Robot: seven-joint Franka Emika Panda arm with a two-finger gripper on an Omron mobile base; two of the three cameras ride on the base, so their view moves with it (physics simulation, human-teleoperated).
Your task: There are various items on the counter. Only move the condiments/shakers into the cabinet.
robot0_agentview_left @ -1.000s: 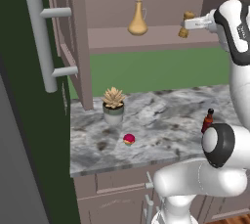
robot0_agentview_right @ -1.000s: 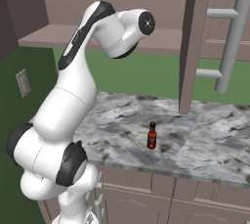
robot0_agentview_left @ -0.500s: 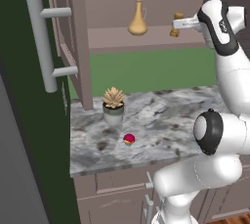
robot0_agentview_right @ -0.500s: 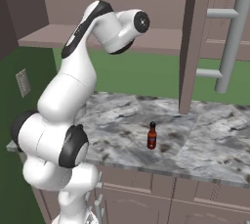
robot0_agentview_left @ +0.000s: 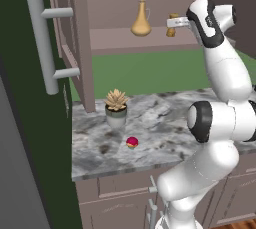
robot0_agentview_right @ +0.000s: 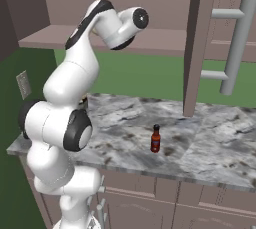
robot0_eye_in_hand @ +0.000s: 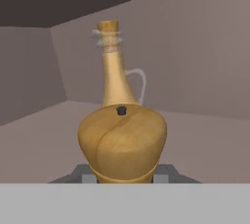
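In the left base view the end effector (robot0_agentview_left: 173,23) is clamped on the small tan wooden hourglass shaker (robot0_agentview_left: 172,26) over the shelf of the brownish-mauve wall cabinet (robot0_agentview_left: 150,40), beside the tan bulb-bottomed long-necked bottle (robot0_agentview_left: 141,17). The hand view puts the shaker's domed top right in front of that bottle — whether it rests on the shelf is unclear. The dark red sauce bottle with black cap (robot0_agentview_right: 156,138) stands on the grey-white marbled worktop (robot0_agentview_right: 220,143) in the right base view; the left view shows the potted succulent (robot0_agentview_left: 116,107).
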